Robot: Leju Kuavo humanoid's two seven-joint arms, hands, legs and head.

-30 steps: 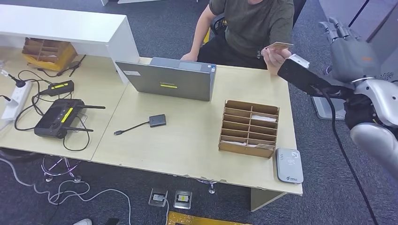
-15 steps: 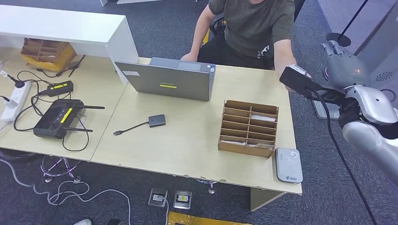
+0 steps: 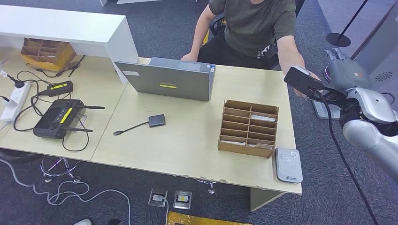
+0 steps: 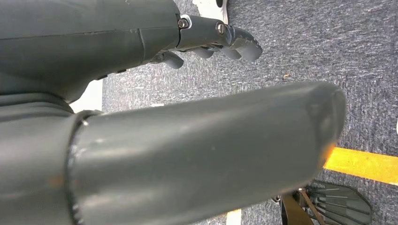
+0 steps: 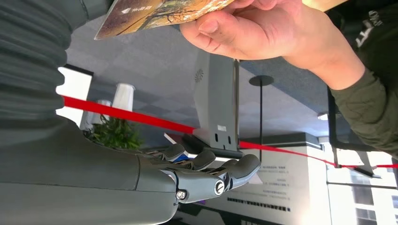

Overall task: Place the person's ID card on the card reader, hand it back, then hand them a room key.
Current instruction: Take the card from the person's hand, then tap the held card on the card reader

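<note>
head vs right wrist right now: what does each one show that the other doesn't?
Head view alone: the desk with the laptop, the wooden slot organizer and the grey card reader at its near right corner. Right wrist view alone: the ID card, pinched in the person's hand, apart from the robot's fingers. Both: the right hand, holding nothing, and the person's outstretched arm.

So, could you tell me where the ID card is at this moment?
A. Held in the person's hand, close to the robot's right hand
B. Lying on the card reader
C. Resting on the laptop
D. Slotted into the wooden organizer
A: the right wrist view shows the person's hand pinching the ID card just beside the robot's right hand, whose fingers are not closed on it.
</note>
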